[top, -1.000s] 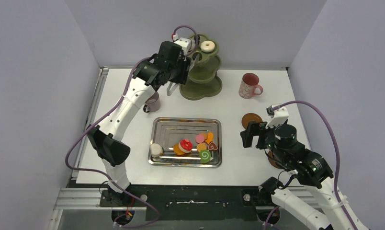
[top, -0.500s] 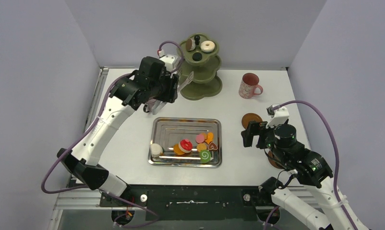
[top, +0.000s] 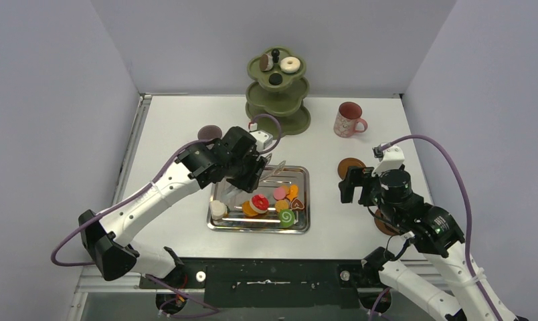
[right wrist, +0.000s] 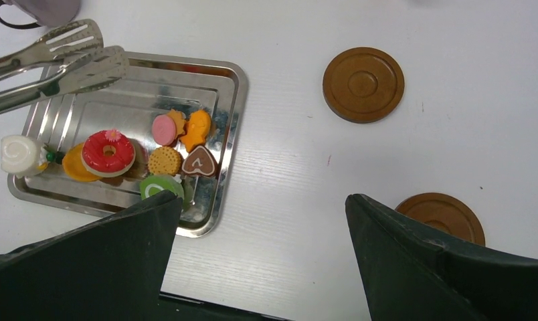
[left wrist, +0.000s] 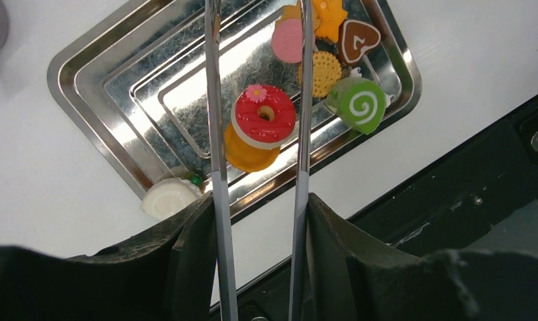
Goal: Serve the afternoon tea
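My left gripper [top: 256,170] [left wrist: 259,207] is shut on the handles of the metal tongs [left wrist: 213,100] [right wrist: 59,60], which hang open above the steel tray [top: 226,175]. In the left wrist view a red donut [left wrist: 263,117] shows between the tong arms, well below them. A green swirl roll [left wrist: 359,107], a white roll [left wrist: 167,197] and several small sweets also lie in the tray. The olive three-tier stand [top: 278,107] carries a white donut [top: 291,64] on top. The pink mug [top: 348,120] stands back right. My right gripper [top: 350,186] [right wrist: 263,221] is open and holds nothing.
Brown coasters [top: 351,168] lie right of the tray [right wrist: 363,83] and near my right arm [right wrist: 440,215]. A mauve mug [right wrist: 45,8] stands just beyond the tray's far left corner, under my left arm in the top view.
My left arm has swung down from the stand's top tier to above the tray, tongs still in hand. The stand's top now shows. The right arm has barely moved.
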Controlling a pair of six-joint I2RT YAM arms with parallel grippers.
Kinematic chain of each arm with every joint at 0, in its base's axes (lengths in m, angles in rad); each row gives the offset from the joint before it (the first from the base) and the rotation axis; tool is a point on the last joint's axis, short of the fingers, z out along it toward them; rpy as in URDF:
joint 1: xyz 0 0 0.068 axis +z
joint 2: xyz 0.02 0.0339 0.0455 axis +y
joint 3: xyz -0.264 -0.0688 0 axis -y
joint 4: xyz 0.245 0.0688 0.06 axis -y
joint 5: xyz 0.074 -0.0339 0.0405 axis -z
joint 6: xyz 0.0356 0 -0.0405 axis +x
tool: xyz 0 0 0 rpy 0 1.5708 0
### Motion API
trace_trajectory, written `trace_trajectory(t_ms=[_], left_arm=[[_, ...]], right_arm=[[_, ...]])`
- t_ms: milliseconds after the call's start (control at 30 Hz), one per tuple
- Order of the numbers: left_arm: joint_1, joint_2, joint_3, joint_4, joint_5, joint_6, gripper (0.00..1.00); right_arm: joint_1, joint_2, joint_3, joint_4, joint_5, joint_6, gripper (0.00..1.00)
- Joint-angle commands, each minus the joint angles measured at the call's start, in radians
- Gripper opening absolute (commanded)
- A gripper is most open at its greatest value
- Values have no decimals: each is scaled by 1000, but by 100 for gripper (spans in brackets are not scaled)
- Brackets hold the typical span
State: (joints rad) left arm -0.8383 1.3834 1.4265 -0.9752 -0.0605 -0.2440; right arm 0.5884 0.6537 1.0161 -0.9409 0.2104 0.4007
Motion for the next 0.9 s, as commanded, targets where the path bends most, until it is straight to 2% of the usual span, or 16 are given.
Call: trace_trajectory(t_ms=[0, 367, 533, 867], left_arm=[[-11, -65, -28, 79, 18, -9, 43], [-43, -40, -196, 224, 79, -12, 44], [-61, 1, -225, 270, 89, -24, 44], [-84, 93, -208, 245, 31, -47, 44]], right_arm=[[-6, 7, 43, -12, 57, 38, 100], [-6, -2, 15, -13, 61, 93, 100], [-6, 4, 4, -6, 41, 82, 100], [-6, 22, -17, 54, 21, 73, 100]])
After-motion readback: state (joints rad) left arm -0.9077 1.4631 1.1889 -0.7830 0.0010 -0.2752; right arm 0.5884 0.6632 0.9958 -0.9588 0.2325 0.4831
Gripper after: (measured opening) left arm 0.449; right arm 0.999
